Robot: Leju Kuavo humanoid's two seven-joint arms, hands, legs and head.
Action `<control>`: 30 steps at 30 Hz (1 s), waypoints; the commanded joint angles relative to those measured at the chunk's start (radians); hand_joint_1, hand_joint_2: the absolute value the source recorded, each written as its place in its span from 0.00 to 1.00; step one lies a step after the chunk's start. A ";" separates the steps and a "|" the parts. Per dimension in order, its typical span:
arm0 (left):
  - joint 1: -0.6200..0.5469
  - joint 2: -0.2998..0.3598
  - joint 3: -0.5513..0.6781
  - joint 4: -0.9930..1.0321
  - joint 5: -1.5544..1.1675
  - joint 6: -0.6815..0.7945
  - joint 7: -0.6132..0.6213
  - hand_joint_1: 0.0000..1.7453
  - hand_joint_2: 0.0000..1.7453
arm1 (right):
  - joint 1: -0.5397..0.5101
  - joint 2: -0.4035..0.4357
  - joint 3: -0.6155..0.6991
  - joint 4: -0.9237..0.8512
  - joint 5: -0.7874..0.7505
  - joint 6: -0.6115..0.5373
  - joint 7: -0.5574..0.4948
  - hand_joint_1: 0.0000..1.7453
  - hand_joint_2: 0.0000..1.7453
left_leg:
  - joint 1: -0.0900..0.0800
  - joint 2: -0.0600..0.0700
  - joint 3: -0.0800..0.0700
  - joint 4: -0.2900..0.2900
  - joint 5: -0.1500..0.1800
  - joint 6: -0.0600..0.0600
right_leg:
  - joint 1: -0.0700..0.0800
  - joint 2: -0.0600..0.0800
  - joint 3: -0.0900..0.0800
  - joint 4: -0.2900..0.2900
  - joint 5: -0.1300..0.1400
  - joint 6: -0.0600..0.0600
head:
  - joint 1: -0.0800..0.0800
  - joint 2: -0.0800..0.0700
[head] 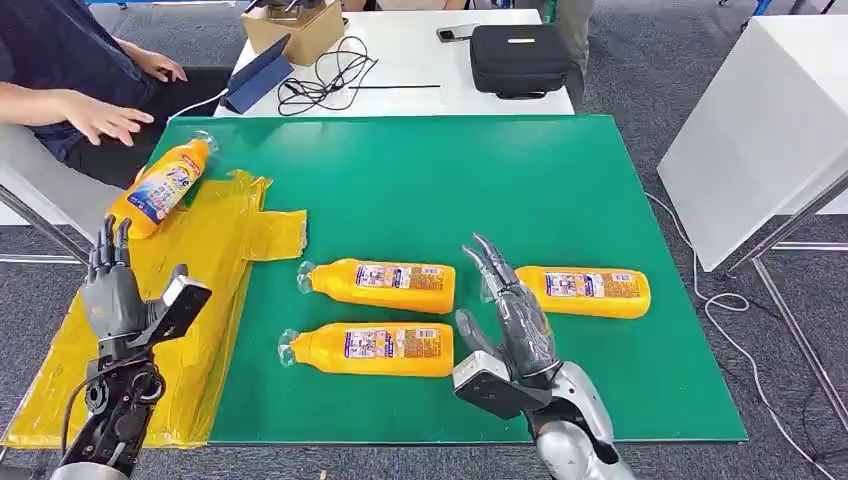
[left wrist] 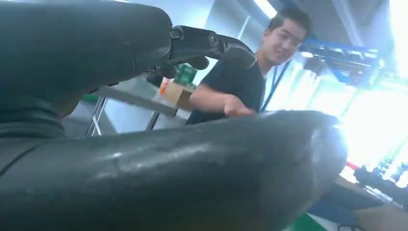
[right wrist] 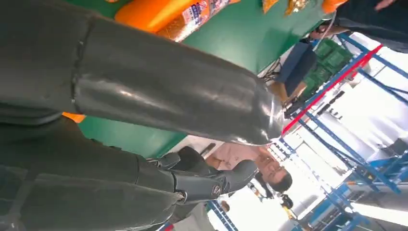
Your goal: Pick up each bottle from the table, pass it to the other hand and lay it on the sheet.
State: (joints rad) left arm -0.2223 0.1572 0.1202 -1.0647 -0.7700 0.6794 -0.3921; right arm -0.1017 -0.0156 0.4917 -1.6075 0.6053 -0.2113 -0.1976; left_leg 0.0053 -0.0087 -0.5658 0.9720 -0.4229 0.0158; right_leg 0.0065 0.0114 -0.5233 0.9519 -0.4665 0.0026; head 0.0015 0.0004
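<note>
One orange bottle lies on the crumpled yellow sheet at the table's left. Three more orange bottles lie on the green mat: one at the centre, one nearer the front, one to the right. My right hand is open, fingers stretched forward, hovering between the two middle bottles and the right one, touching none. My left hand is open with fingers pointing up, above the sheet's near left part. A bottle also appears in the right wrist view beyond the hand.
A person sits at the far left, one hand close to the sheet's far end. Behind the mat stands a white table with a black case, a cardboard box, cables and a tablet. A white cabinet stands at the right.
</note>
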 commanded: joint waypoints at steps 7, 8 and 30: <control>-0.020 -0.047 0.081 -0.222 0.566 -0.247 -0.098 0.00 0.00 | -0.034 -0.016 0.047 0.080 0.071 0.030 0.064 0.00 0.00 | 0.001 0.001 0.002 0.001 -0.002 0.000 | 0.001 -0.001 0.003 -0.001 -0.001 0.002 | 0.000 0.000; -0.017 -0.047 0.081 -0.222 0.565 -0.247 -0.099 0.00 0.00 | -0.034 -0.016 0.047 0.080 0.071 0.030 0.064 0.00 0.00 | 0.001 0.001 0.002 0.000 -0.001 0.000 | 0.001 -0.001 0.003 -0.001 0.000 0.002 | 0.000 0.000; -0.101 -0.005 -0.077 -0.295 1.021 -0.535 -0.054 0.00 0.00 | -0.356 0.118 0.248 0.629 0.216 0.096 0.281 0.00 1.00 | 0.001 0.002 0.001 0.000 0.000 -0.001 | 0.002 0.001 0.001 -0.001 0.001 0.001 | 0.000 0.000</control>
State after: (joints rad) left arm -0.2254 0.1339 0.1888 -1.3608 0.2267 0.1556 -0.4589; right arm -0.1820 -0.0034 0.5746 -1.4742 0.7764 -0.1373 0.0077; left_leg 0.0059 -0.0081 -0.5656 0.9720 -0.4224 0.0154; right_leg 0.0072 0.0118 -0.5232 0.9521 -0.4663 0.0025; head 0.0019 0.0004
